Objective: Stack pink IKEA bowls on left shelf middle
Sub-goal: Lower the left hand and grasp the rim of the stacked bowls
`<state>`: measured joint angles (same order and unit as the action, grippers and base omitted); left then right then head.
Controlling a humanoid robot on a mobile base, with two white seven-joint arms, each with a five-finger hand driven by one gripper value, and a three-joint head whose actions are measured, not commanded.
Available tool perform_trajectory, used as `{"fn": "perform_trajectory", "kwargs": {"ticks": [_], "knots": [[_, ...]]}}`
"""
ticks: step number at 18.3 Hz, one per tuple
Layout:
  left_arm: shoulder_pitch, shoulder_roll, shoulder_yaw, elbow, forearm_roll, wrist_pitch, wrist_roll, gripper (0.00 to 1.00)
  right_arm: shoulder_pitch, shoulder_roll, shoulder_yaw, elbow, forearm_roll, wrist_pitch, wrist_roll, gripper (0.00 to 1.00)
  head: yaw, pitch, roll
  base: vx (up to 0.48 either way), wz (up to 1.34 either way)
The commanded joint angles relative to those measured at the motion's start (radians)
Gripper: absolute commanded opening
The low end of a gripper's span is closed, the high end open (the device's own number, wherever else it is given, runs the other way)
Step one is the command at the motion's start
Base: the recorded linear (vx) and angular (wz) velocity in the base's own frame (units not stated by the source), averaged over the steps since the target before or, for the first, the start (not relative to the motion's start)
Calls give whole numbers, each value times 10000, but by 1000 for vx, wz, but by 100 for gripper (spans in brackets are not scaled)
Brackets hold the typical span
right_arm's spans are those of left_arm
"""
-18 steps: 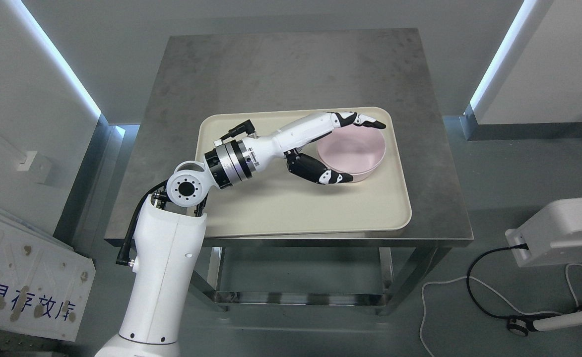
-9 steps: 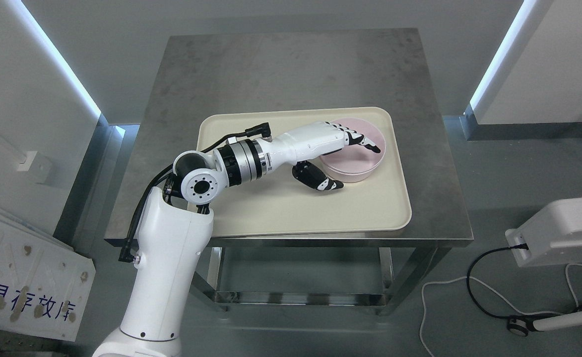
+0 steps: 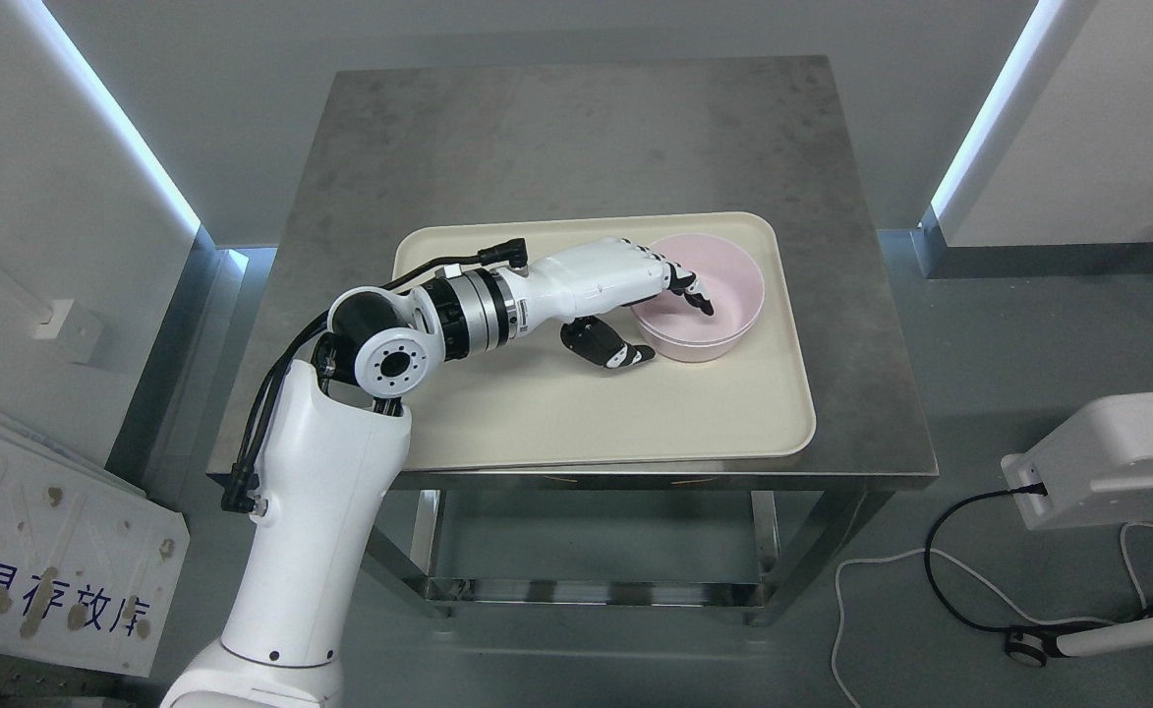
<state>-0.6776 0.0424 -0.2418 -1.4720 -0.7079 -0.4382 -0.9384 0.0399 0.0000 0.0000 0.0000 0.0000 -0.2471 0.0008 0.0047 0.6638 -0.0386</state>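
The left robot hand (image 3: 647,313) straddles the bowl's (image 3: 704,310) wall at its 9 o'clock side — fingers (image 3: 686,285) curled over the rim into the hollow, thumb (image 3: 613,349) outside and low, seemingly not yet pressed to the wall, so I judge the pinch unfinished. The bowl sits at the tray's (image 3: 576,423) 2 o'clock corner on the desk (image 3: 537,147). To do this well, bring the thumb firmly against the outer wall opposite the fingers — then lift straight up, keeping the bowl level.
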Motion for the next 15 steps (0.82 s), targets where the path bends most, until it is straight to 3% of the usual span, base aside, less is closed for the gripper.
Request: {"fn": "perform_trajectory", "kwargs": {"ticks": [1,2,5,8,15], "knots": [[-50,542,-128,131,-208,-157,11,36,0,-175,-46,-175,-15,1,-8,100,0,0,0,0,0],[-50,512,-128,208,-208,-462,11,28,0,-175,-46,-175,-15,1,-8,100,0,0,0,0,0],[-4,420,-37,300,-147,-757,-4,17,0,-175,-46,-175,-15,1,-8,100,0,0,0,0,0],[-4,-250,421,316,6,-1276,-50,1,0,-175,-46,-175,-15,1,-8,100,0,0,0,0,0],[-310,-250,1571,162,2076,-2058,-65,0,0,-175,-46,-175,-15,1,-8,100,0,1,0,0,0]]}}
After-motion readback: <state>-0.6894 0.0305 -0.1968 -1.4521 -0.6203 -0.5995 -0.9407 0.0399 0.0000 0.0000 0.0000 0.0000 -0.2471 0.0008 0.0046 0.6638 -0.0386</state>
